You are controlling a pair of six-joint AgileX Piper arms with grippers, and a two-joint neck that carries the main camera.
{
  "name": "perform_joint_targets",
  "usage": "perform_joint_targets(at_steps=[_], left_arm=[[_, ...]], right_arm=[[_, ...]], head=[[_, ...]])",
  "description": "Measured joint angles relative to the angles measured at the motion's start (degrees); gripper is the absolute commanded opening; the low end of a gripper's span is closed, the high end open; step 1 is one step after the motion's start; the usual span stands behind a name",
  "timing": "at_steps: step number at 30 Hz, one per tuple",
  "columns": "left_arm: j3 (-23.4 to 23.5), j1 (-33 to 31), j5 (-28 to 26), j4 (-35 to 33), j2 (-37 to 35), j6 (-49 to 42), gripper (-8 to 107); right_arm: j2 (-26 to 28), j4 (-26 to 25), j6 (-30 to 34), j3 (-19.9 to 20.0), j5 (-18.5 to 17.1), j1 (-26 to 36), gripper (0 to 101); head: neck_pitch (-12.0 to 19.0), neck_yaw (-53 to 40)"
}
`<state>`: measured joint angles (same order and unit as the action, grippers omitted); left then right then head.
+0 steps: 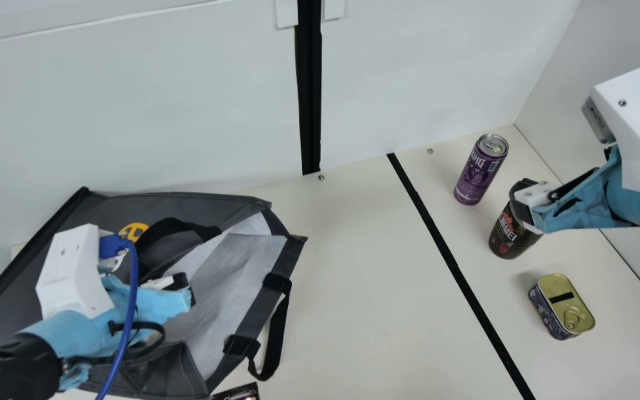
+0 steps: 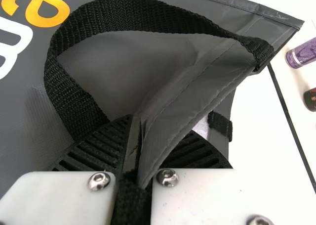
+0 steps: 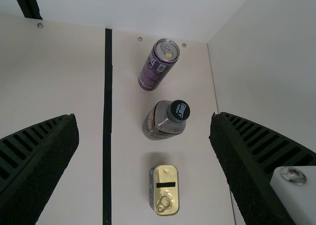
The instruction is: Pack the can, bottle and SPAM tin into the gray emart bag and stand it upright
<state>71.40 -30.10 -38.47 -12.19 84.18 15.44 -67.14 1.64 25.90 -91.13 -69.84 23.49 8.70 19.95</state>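
Pinched in my left fingers (image 1: 180,281), the gray emart bag (image 2: 170,123) looks like smooth, faintly shiny cloth; the strap (image 2: 123,12) beside them is coarse, matt webbing. Near my right fingers (image 1: 521,214), matt and ribbed, I've got a glossy metal can (image 3: 157,69), a smooth, shiny bottle (image 3: 160,117) and a metal SPAM tin (image 3: 168,178). The bench (image 1: 353,278) looks smooth, matt.

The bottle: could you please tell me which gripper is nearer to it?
Right. The right gripper is open above the bottle; the left gripper is far left, holding the gray bag.
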Motion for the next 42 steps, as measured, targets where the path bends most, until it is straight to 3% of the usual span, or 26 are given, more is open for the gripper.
perform_joint_targets(at_steps=[42], left_arm=[[0.00,0.00,0.00,0.00,0.00,0.00,-8]], right_arm=[[0.00,0.00,0.00,0.00,0.00,0.00,95]], head=[[0.00,0.00]])
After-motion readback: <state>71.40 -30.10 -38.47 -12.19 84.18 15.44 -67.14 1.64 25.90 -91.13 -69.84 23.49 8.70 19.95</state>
